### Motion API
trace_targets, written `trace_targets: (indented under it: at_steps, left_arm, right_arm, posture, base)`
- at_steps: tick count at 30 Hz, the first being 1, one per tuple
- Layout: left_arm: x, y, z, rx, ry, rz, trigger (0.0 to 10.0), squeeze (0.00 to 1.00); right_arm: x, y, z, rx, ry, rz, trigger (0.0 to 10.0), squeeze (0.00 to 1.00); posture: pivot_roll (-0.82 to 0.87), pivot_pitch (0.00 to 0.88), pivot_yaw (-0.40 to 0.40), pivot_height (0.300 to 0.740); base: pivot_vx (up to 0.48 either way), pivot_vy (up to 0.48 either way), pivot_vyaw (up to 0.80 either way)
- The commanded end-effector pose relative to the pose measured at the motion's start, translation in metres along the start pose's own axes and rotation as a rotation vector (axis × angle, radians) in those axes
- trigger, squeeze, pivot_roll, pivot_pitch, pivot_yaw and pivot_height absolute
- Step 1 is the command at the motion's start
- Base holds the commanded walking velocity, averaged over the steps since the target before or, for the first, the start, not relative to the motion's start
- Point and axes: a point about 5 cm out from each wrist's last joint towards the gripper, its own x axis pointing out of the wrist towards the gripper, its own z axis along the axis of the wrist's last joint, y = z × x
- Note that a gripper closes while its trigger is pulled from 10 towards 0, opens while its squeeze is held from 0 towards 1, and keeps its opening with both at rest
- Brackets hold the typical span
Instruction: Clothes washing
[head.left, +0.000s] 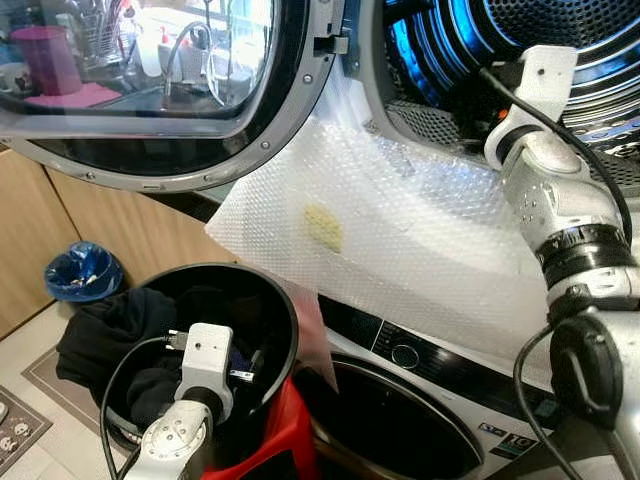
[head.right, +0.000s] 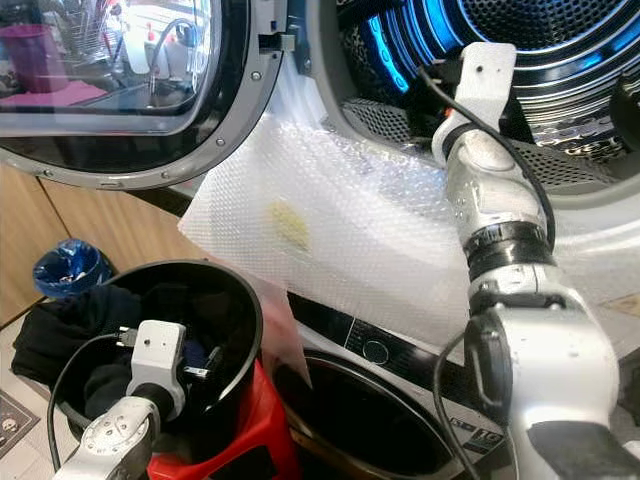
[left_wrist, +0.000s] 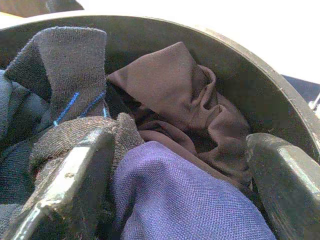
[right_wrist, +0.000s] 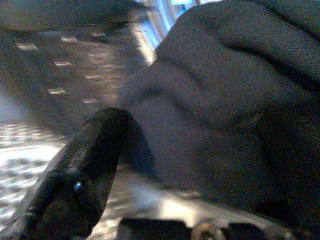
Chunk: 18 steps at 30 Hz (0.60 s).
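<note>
A sheet of bubble wrap (head.left: 400, 215) drapes over the lip of the upper drum (head.left: 560, 40), hanging down across the front of the lower machine (head.left: 420, 390), whose dark round opening sits just beside a black laundry bucket (head.left: 270, 300). The upper machine's round door (head.left: 150, 90) stands swung open to the left, its glass reflecting a kitchen sink. A blue bin (head.left: 82, 272) sits on the floor near the wooden cabinets, well apart from the bucket. The bucket rests on a red stool (head.left: 275, 440).

The left gripper (left_wrist: 175, 195) reaches down into the bucket, its 2 fingers (left_wrist: 70, 185) apart and pressed among the clothes: a purple garment (left_wrist: 180, 200) between them, a brown garment (left_wrist: 185, 100) beyond and a grey knit sock (left_wrist: 65, 65) beside it. More dark clothes (head.left: 105, 335) spill over the bucket's left rim.

The right arm (head.left: 560, 210) bends upward at the elbow, its wrist inside the blue-lit drum. There the right gripper (right_wrist: 165, 165) holds against a dark blue-grey cloth (right_wrist: 225, 110); 1 finger (right_wrist: 85, 165) shows beside it, and whether the fingers clamp it cannot be told.
</note>
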Motion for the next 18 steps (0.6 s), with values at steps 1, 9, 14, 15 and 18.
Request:
trace_targets:
  at_steps: [1,9,14,15,18]
  left_arm:
    - [-0.005,0.002,-0.023,-0.003,0.114,0.012,10.0,0.00]
    - [-0.005,-0.001,-0.024,-0.003,0.118,0.002,10.0,0.00]
    - [-0.003,-0.002,-0.023,0.000,0.114,-0.006,10.0,0.00]
    - [-0.003,-0.002,-0.023,0.000,0.113,-0.006,10.0,0.00]
    - [-0.003,-0.003,-0.023,0.000,0.111,-0.005,10.0,0.00]
  right_arm:
    - [0.001,-0.022,0.014,0.022,-0.034,-0.123,10.0,0.00]
    - [-0.002,-0.053,0.036,-0.027,-0.129,-0.283,10.0,0.00]
    - [-0.002,-0.053,0.025,0.049,-0.156,-0.210,10.0,0.00]
    - [-0.002,-0.051,0.025,0.076,-0.169,-0.175,10.0,0.00]
    - [-0.004,-0.038,0.021,0.212,-0.234,0.023,10.0,0.00]
  posture:
    - [0.03,0.100,-0.057,0.740]
    - [0.03,0.087,-0.052,0.740]
    - [0.02,0.088,-0.048,0.740]
    - [0.01,0.095,-0.048,0.740]
    - [0.01,0.098,-0.049,0.740]
  base:
    - [0.000,0.000,0.00]
    - [0.000,0.000,0.00]
    - [0.000,0.000,0.00]
    - [0.000,0.000,0.00]
    - [0.000,0.000,0.00]
